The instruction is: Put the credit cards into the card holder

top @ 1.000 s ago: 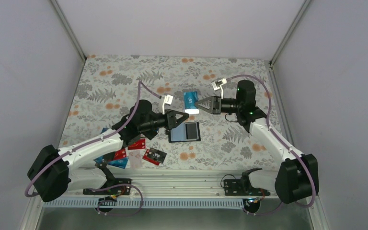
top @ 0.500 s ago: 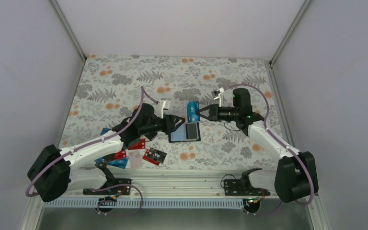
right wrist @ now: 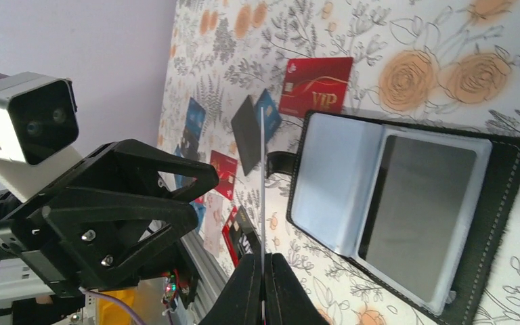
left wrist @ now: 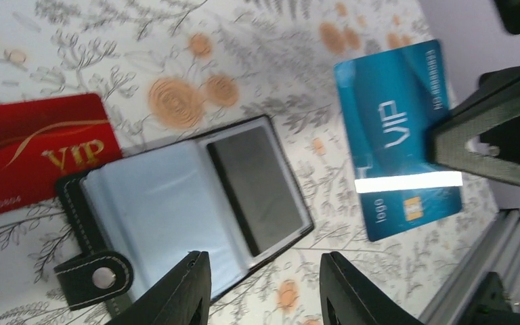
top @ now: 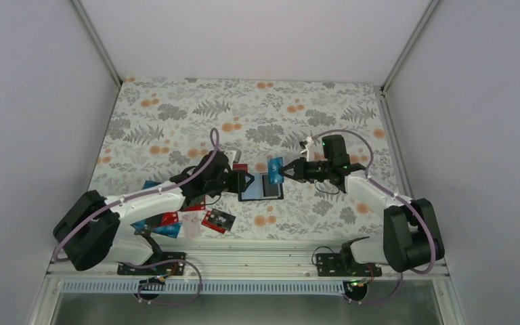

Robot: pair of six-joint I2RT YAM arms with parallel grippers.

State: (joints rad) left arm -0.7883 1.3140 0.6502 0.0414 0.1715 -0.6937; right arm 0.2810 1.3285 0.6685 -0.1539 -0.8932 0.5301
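Note:
The card holder lies open on the flowered cloth, grey-blue sleeves up. My right gripper is shut on a blue VIP credit card, held on edge in the air just above and beside the holder. My left gripper is open at the holder's left edge, fingers astride its near corner with nothing between them. A red VIP card lies flat next to the holder. More credit cards lie in a loose heap near the left arm.
A black card and a red card lie left of the holder. The aluminium rail runs along the near edge of the table. Grey walls close in both sides and the back.
My left gripper has opened and moved down to the holder's left edge. My right gripper has carried the blue card down to the holder.

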